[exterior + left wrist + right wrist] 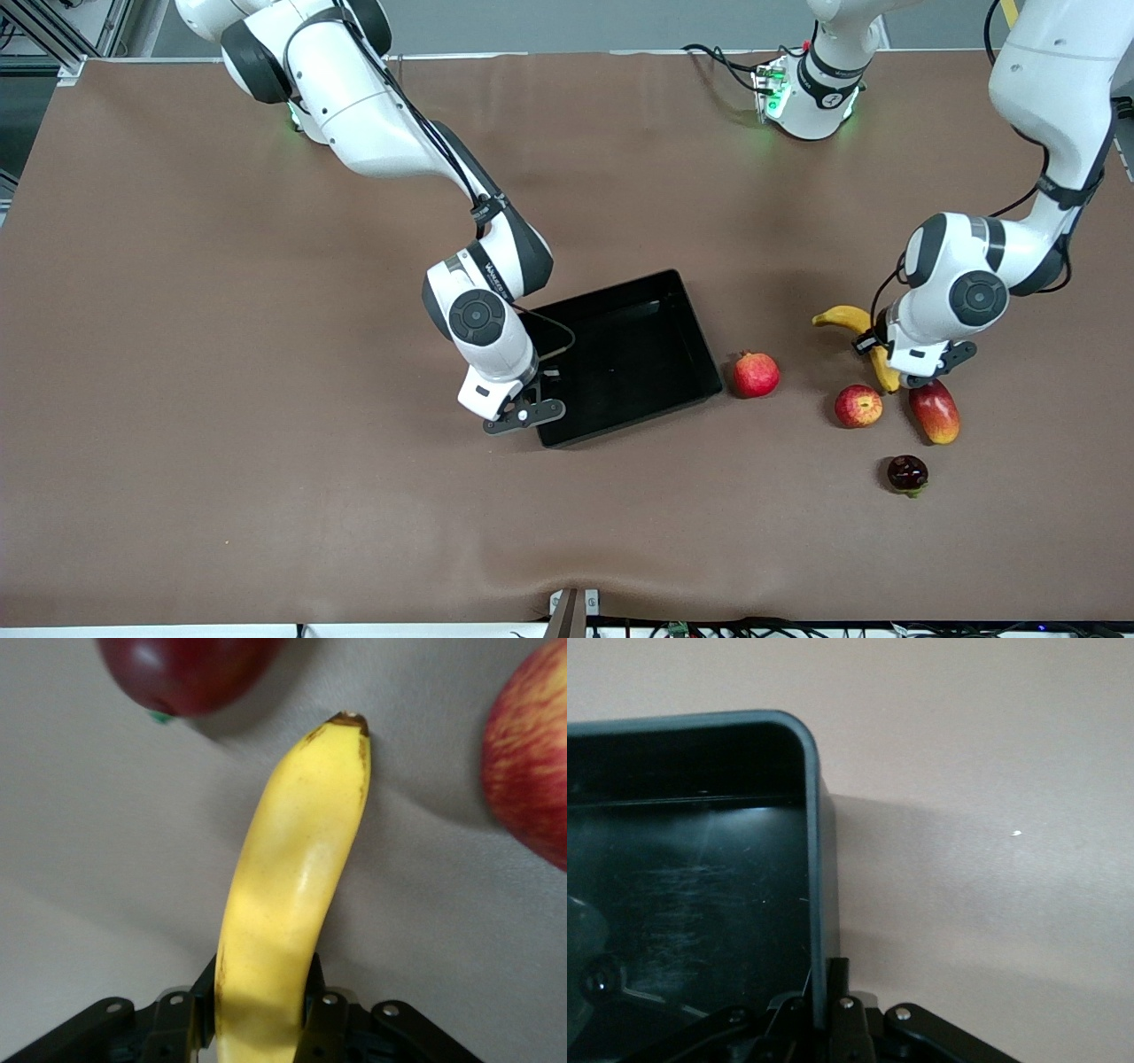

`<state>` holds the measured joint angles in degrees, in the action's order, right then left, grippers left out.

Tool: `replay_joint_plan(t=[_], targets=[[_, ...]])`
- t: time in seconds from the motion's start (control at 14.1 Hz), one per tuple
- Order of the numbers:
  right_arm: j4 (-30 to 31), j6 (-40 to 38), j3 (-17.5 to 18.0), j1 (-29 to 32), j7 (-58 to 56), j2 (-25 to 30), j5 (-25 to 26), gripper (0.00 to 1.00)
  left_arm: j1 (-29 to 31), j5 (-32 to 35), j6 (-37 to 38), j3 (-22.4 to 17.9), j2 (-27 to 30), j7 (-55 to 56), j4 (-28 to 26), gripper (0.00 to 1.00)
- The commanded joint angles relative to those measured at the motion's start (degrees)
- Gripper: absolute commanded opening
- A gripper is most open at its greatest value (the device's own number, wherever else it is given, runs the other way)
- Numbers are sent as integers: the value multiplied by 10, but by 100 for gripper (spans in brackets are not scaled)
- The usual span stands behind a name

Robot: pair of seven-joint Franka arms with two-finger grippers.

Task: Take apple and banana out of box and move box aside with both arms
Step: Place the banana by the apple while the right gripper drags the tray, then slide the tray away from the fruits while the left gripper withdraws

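Brown matting covers the table (221, 399), with the black box (625, 354) empty near its middle. Toward the left arm's end lie the apple (858, 406), a mango (934, 412), a deeper red fruit (755, 374) and a small dark fruit (907, 473).

The right gripper (524, 416) is clamped on the box wall at the corner nearest the camera, its arm bent down steeply from its base. The left gripper (912, 372) is closed around the banana (852, 323), low over the mat beside the mango, forearm folded back.

Risks: with only 1 corner held, the box may swivel or tip if dragged. The banana looks not yet released; letting go could roll it into the apple, and the box may shove the red fruit.
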<state>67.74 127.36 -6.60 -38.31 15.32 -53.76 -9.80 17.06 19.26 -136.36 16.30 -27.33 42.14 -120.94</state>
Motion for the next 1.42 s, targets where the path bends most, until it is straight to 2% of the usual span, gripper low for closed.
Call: replay_joint_plan(t=[0.0,0.21,0.36,0.43,0.57,0.71,0.85,1.0,1.14,1.35], targets=[[48,-55,-31,1,10,63,14,0,3,16,-5,5,1,1,4,100],[64,-118,-65,30,9,117,12,0,3,16,0,6,24,-25,25,100],[133,-102,-65,85,0,175,9,0,3,14,24,7,61,-46,50,100],[173,-71,-64,113,-18,205,8,0,2,10,51,8,72,-50,75,100],[249,-19,-63,169,-64,254,-2,0,4,8,137,40,81,-63,147,100],[289,-18,-62,234,-164,282,-6,0,4,5,235,70,81,-76,230,100],[315,-20,-63,284,-262,289,-26,0,6,-4,320,107,93,-80,294,100],[336,-12,-63,336,-322,288,-35,0,6,-23,382,117,109,-126,339,100],[342,6,-63,384,-380,284,-63,0,7,-57,401,117,143,-178,352,100],[340,36,-63,449,-482,256,-147,0,8,-92,427,115,191,-238,353,100]])
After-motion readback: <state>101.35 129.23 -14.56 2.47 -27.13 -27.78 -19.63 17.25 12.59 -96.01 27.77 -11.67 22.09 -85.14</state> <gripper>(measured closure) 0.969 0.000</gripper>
